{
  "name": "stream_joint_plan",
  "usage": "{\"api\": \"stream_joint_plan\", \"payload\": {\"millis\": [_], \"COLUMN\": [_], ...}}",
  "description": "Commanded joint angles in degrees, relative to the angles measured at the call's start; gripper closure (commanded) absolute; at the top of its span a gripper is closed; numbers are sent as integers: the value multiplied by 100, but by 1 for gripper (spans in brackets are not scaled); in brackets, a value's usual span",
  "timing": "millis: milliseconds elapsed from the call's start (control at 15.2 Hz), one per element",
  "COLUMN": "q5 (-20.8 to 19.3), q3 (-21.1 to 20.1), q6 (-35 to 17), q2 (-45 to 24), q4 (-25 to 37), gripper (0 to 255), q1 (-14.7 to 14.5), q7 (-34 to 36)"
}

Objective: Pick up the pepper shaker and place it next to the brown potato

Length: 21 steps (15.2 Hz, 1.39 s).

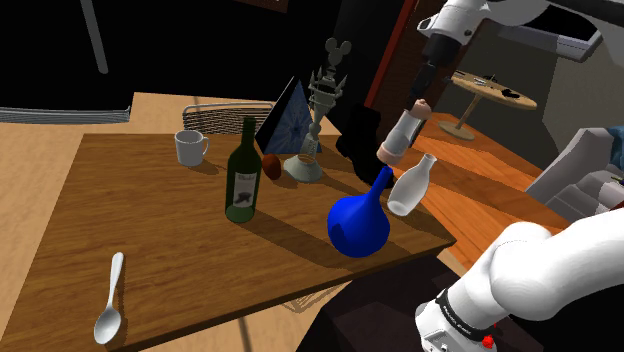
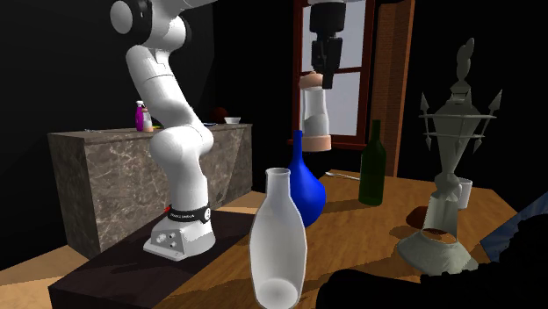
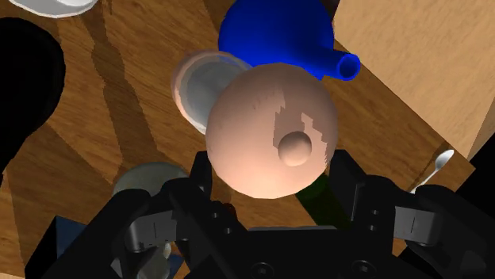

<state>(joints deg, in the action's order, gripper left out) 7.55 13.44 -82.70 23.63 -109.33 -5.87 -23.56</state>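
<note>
My black gripper (image 1: 421, 100) is shut on the top of the pepper shaker (image 1: 400, 136), a pale tube with a pinkish cap and base. The shaker hangs tilted in the air above the blue vase (image 1: 358, 225) and the clear bottle (image 1: 412, 187). In the second exterior view the gripper (image 2: 321, 77) holds the shaker (image 2: 314, 112) well above the table. In the wrist view the fingers (image 3: 346, 176) clasp the shaker's round pink cap (image 3: 270, 131). The brown potato (image 1: 271, 165) lies on the wooden table (image 1: 150, 230) between the green wine bottle (image 1: 243, 175) and a pale ornament (image 1: 314, 135).
A white mug (image 1: 190, 147) stands at the far side of the table and a spoon (image 1: 110, 305) lies near its front edge. A dark shape (image 1: 355, 140) sits behind the ornament. The vase and the clear bottle stand near the table's edge closest to the arm.
</note>
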Motion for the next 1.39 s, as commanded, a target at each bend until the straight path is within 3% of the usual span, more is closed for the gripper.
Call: {"api": "stream_joint_plan", "payload": {"millis": [0, 528, 990, 1320], "q5": [113, 450, 616, 600], "q3": [-113, -567, -880, -891], "q6": [-72, -297, -251, -673], "q2": [-267, -1403, -2691, -2553], "q4": [221, 1268, 2736, 2169], "gripper": [255, 255, 255, 255], "q1": [-88, -438, -729, -744], "q7": [174, 899, 1530, 1453]}}
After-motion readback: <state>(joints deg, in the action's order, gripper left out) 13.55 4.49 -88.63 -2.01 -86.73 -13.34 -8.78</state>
